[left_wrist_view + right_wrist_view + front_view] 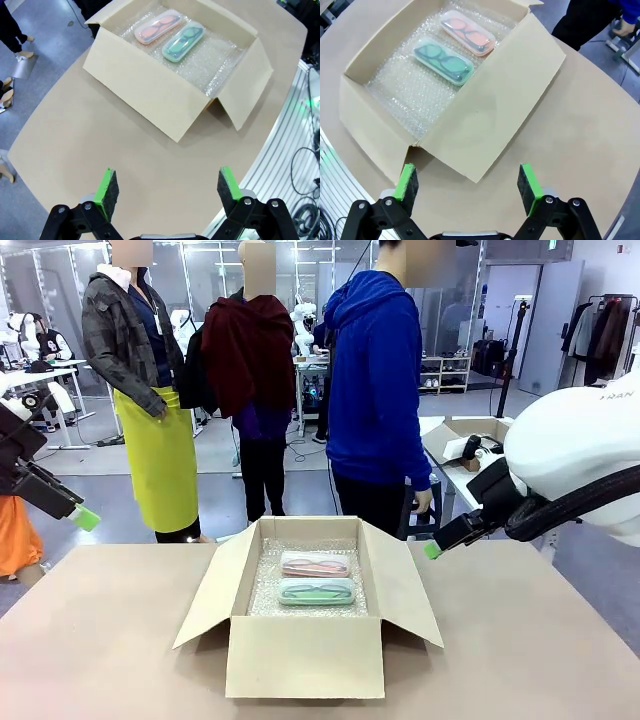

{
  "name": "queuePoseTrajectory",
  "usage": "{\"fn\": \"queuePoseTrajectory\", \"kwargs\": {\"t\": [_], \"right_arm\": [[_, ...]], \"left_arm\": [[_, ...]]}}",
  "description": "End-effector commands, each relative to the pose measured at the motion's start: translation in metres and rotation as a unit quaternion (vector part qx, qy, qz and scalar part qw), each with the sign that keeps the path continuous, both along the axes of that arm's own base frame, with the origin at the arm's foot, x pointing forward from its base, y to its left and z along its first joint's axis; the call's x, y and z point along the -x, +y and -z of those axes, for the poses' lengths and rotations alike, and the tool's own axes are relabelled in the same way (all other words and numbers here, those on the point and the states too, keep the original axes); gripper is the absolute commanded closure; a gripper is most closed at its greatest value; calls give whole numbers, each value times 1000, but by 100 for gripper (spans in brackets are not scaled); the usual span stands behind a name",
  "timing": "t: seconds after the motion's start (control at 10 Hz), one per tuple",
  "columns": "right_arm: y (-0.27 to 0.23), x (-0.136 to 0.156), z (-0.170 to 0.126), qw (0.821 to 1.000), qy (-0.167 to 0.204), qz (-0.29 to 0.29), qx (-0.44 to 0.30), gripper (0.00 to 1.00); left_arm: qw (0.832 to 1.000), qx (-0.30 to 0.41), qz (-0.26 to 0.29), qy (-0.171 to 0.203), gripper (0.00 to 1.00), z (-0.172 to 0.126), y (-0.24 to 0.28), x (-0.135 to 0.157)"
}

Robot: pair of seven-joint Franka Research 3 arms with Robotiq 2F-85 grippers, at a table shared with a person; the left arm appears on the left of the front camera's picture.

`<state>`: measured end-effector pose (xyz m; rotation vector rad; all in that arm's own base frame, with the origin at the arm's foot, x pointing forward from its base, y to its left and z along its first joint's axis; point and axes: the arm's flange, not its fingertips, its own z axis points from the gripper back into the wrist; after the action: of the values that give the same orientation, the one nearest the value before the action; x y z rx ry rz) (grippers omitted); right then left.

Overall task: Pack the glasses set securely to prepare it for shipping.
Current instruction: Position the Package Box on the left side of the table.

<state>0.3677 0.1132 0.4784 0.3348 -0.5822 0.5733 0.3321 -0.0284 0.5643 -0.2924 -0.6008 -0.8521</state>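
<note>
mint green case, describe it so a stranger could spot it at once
An open cardboard box stands on the table, lined with bubble wrap. Two oblong glasses cases lie side by side on the wrap. The mint green case is the one nearer the robot; its neighbour, the pink case, lies farther back.

Box (305, 655) at mid-table (110, 640), mouth open from above. Side flaps (225, 590) splay outward over the table, barring low approaches from left and right. Inside, pink case (315, 564) and green case (316, 591) lie side by side toward the far wall, a narrow gap between them; bare bubble wrap (400, 95) lies free on the robot's side. With jaws wide, left gripper (167, 187) and right gripper (467, 185) hang well apart from the box. A person (375, 380) stands beyond the far edge.
</note>
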Motion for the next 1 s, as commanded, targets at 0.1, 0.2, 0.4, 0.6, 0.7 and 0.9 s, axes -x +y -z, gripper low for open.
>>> {"fn": "queuePoseTrajectory", "kwargs": {"t": [0.1,0.2,0.4,0.6,0.7,0.9], "right_arm": [[1,-2,1,1000,-6,-7,-1,0],[1,-2,1,1000,-6,-7,-1,0],[1,-2,1,1000,-6,-7,-1,0],[1,-2,1,1000,-6,-7,-1,0],[1,-2,1,1000,-6,-7,-1,0],[1,-2,1,1000,-6,-7,-1,0]], "left_arm": [[995,-38,-50,75,0,-9,11,-43],[990,3,-74,119,0,-14,23,-67],[970,89,-116,197,0,7,41,-100],[930,180,-141,288,0,54,55,-133],[921,203,-164,289,0,80,57,-139],[900,254,-168,312,0,126,50,-143]]}}
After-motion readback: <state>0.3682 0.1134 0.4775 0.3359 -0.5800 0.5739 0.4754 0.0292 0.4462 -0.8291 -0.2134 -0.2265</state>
